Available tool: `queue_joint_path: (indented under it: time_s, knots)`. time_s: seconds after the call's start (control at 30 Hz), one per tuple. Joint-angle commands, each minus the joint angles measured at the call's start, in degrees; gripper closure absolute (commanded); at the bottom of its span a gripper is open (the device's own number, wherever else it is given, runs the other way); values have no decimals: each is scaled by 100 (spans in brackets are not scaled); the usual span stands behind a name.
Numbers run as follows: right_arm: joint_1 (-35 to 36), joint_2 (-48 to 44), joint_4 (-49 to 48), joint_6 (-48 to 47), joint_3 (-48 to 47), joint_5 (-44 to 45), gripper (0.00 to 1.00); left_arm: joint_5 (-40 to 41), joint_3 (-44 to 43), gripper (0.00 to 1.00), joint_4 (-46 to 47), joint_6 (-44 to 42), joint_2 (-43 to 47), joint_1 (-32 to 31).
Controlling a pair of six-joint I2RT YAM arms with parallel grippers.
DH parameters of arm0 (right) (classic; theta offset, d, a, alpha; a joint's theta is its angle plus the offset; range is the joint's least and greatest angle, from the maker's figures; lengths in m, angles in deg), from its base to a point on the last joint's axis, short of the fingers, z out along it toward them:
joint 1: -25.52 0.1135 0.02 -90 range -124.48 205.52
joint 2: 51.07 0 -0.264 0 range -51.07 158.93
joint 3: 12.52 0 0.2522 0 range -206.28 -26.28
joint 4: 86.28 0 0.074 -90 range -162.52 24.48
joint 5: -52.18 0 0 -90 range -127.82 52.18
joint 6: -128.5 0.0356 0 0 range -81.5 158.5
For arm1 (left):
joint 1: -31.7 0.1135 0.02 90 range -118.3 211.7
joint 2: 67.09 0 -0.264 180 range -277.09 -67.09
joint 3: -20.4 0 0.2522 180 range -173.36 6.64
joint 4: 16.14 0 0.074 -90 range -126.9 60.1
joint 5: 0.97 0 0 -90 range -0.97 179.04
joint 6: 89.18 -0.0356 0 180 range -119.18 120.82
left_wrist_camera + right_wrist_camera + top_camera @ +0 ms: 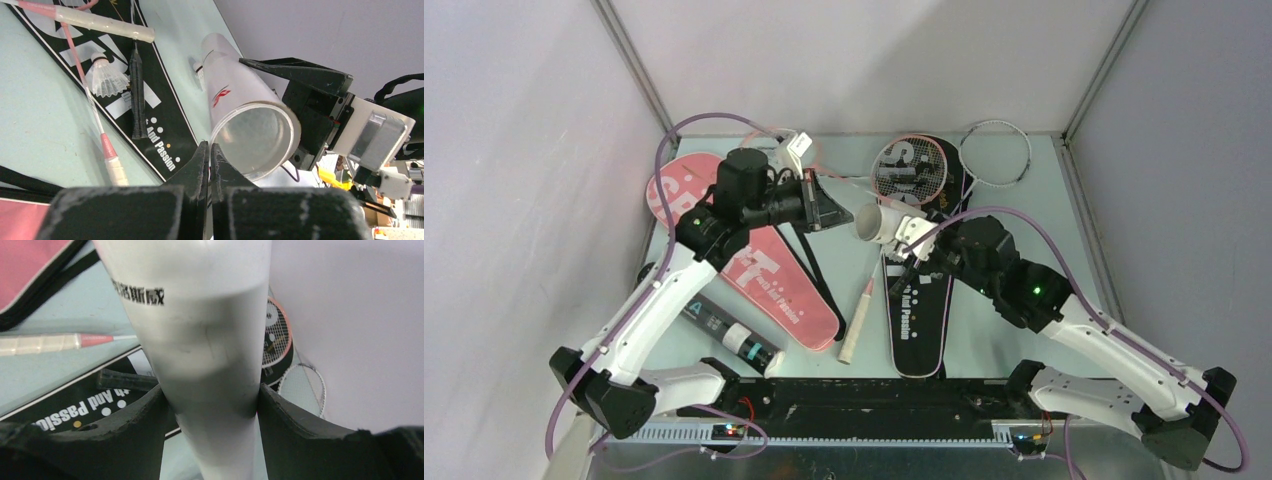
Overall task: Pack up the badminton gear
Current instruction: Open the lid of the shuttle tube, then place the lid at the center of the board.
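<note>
My right gripper (904,238) is shut on a white shuttle tube (874,222) and holds it tilted above the table, its open mouth (257,135) facing my left gripper. In the right wrist view the tube (200,340) fills the gap between both fingers (295,415). My left gripper (836,212) is shut, its tips (210,150) at the tube's rim. A white shuttlecock (106,80) lies on the black SPORT cover (919,310). A second shuttlecock (198,67) shows partly behind the tube. The pink racket (911,170) lies across the black cover.
The pink SPORT cover (759,270) lies at the left under my left arm. A black shuttle tube (729,335) lies near the front left. A white-headed racket (996,153) rests at the back right by the wall. Walls close in the back and sides.
</note>
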Motion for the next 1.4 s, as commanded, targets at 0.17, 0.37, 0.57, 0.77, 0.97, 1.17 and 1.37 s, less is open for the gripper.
queue_joint_path:
  time_s: [0.17, 0.37, 0.57, 0.77, 0.97, 1.17, 1.37]
  knots:
    - [-349, -268, -66, -229, 61, 464, 50, 21, -330, 100, -203, 114, 178, 184]
    - [-636, -327, -231, 120, 55, 827, 50, 1160, -248, 100, -582, -317, 176, 228]
    - [-859, -646, -403, 471, -26, 884, 49, 2380, -278, 100, -905, -652, -511, 226]
    - [-872, -1063, -541, 618, -27, 845, 49, 3079, -236, 100, -869, -728, -1693, 227]
    - [-893, -1216, -595, 611, -28, 914, 48, 3294, -50, 100, -450, -511, -2714, 229]
    - [-912, -1391, -608, 602, -28, 917, 48, 3364, 84, 96, -184, -329, -3302, 228]
    - [-945, -1482, -582, 612, -23, 919, 48, 3290, 306, 86, 16, -146, -3533, 228]
